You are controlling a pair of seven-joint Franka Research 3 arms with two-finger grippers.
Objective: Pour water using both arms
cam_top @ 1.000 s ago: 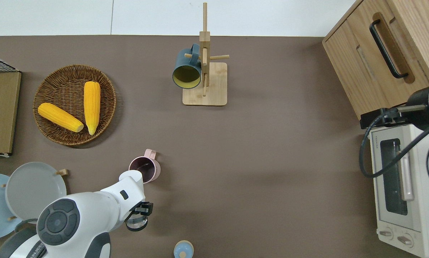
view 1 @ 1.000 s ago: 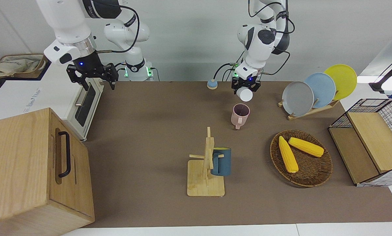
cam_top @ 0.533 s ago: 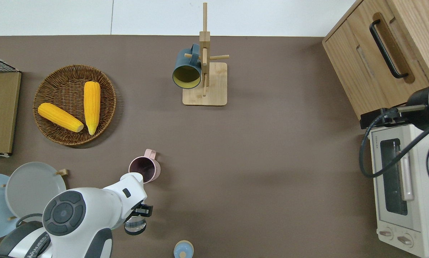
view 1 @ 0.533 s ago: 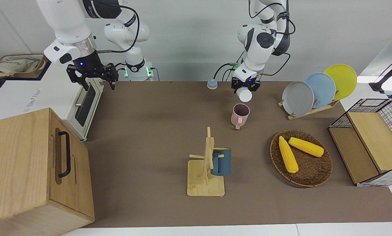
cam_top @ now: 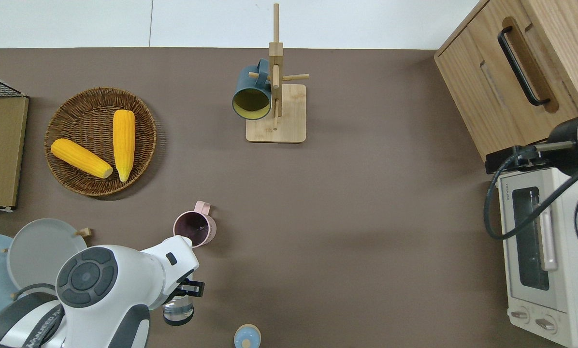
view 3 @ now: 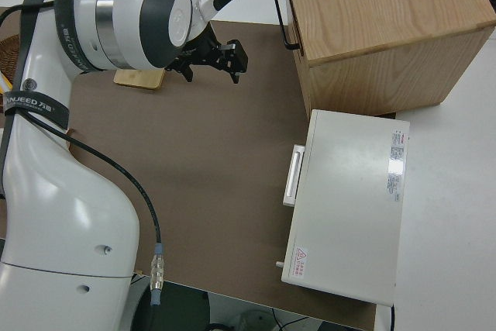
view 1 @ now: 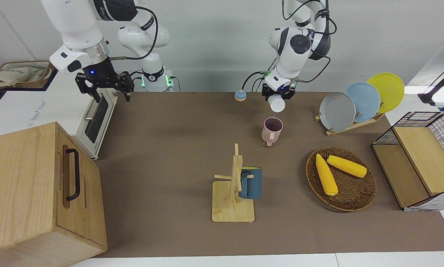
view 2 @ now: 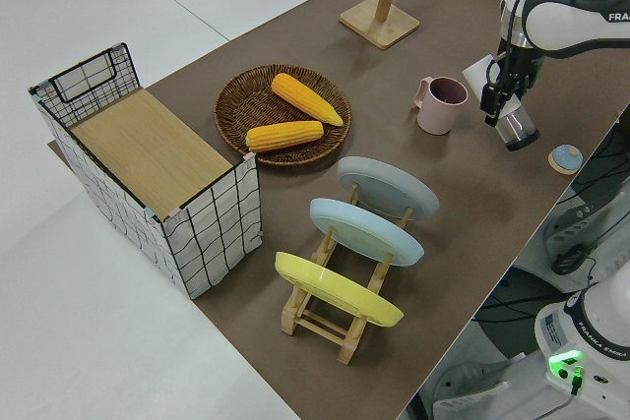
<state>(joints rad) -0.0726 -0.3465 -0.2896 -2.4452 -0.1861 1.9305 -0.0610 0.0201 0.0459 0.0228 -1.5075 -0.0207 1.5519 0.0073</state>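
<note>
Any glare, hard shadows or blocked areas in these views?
Front view: even light, soft shadow beside the basket. Overhead view: the left arm hides part of the glass it holds. Left side view: white floor is bright, table readable. Right side view: the right arm fills much of the frame.

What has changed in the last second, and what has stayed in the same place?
The left claw, shut on the clear glass, moved only slightly and kept the glass at much the same tilt beside the pink mug. Nothing was let go. The pink mug, the blue mug on the wooden rack, the corn basket and the parked right arm stayed as they were.
</note>
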